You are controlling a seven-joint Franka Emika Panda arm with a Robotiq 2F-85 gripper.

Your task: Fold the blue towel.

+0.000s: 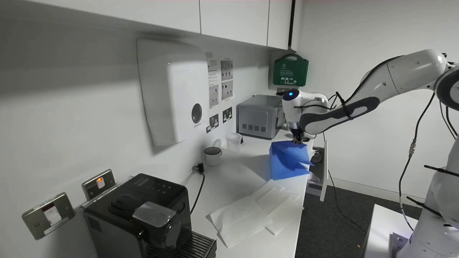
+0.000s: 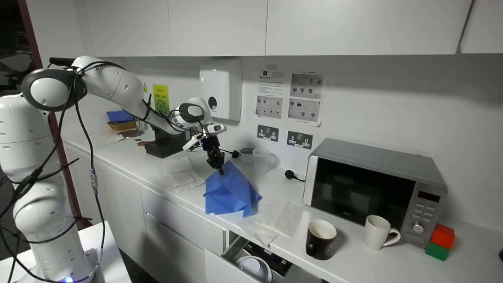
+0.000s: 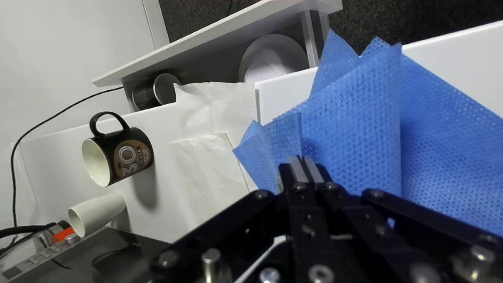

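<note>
Wrist view | fingers (image 3: 297, 170) closed, seemingly pinching towel (image 3: 357, 129) | towel at right of frame, tented over tabletop (image 3: 469, 65), corners splayed | progress: judged early, layers overlap, no flat fold made | remaining: align edges, lay flat, let go

The towel (image 2: 232, 192) is bright blue, thin and creased, with a fine dotted texture. It stands on the counter (image 2: 377, 267) like an uneven tent: its upper part is pinched in the gripper (image 2: 221, 173), layers overlap loosely, and several pointed corners stick out.
</note>
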